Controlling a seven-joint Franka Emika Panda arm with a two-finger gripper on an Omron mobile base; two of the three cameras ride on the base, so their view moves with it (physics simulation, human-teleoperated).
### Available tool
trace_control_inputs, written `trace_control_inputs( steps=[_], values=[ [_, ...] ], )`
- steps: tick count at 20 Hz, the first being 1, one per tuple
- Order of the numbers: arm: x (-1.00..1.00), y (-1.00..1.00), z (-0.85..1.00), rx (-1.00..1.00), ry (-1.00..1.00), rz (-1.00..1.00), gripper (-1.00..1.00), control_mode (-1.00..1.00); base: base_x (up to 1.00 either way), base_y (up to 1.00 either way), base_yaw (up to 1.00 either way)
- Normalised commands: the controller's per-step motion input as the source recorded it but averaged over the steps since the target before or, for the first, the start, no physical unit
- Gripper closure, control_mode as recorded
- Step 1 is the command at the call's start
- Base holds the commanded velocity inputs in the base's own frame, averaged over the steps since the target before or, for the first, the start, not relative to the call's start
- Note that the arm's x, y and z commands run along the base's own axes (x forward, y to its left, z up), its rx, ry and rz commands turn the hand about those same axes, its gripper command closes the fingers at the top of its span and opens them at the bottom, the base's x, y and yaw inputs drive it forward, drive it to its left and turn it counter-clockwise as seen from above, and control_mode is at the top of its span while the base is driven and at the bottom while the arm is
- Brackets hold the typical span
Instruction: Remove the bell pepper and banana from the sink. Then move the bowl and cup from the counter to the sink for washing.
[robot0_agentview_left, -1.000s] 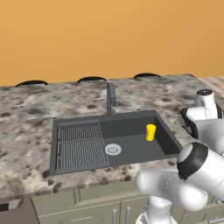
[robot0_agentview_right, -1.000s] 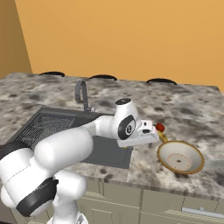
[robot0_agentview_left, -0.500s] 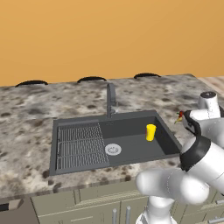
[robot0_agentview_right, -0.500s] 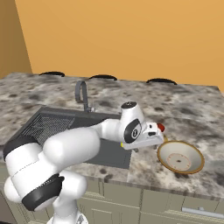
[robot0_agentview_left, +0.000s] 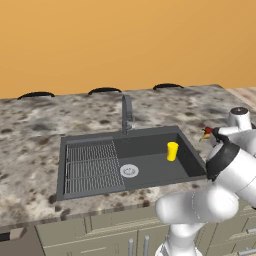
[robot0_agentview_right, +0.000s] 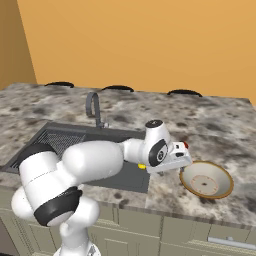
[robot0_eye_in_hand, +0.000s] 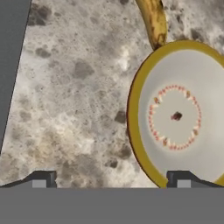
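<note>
The beige bowl (robot0_agentview_right: 206, 179) sits on the counter to the right of the sink (robot0_agentview_left: 150, 167). In the hand view the bowl (robot0_eye_in_hand: 179, 113) has a yellow-brown rim and a ring of reddish dots inside. The banana (robot0_eye_in_hand: 154, 19) lies just beyond the bowl's rim. My gripper (robot0_eye_in_hand: 110, 181) is open and empty over the counter, its right fingertip (robot0_eye_in_hand: 181, 179) above the bowl's near rim. Seen from the right base, the gripper (robot0_agentview_right: 176, 161) hangs beside the bowl. The red bell pepper (robot0_agentview_right: 185, 145) peeks out behind the hand on the counter. The yellow cup (robot0_agentview_left: 172, 151) stands upright in the basin's right part.
A grey faucet (robot0_agentview_left: 127, 114) rises behind the basin, with the white drain (robot0_agentview_left: 129, 171) and ribbed drainer (robot0_agentview_left: 92, 167) inside it. The sink's dark edge (robot0_eye_in_hand: 11, 52) runs along the left of the hand view. Speckled counter (robot0_agentview_right: 220, 130) spreads beyond the bowl.
The hand has shifted a little to the right and down toward the bowl. The cup, bowl, pepper and banana have not moved.
</note>
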Motion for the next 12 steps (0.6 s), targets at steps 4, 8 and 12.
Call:
trace_control_inputs(
  steps=[4,8,12],
  values=[
    [0.15,-0.12,-0.18,0.00,0.08,0.00,-1.00,-1.00,0.00,0.00,0.00],
    [0.17,-0.11,-0.19,0.00,0.06,0.00,-1.00,-1.00,0.00,0.00,0.00],
    [0.21,-0.15,-0.15,0.00,0.07,0.00,-1.00,-1.00,0.00,0.00,0.00]
  ],
)
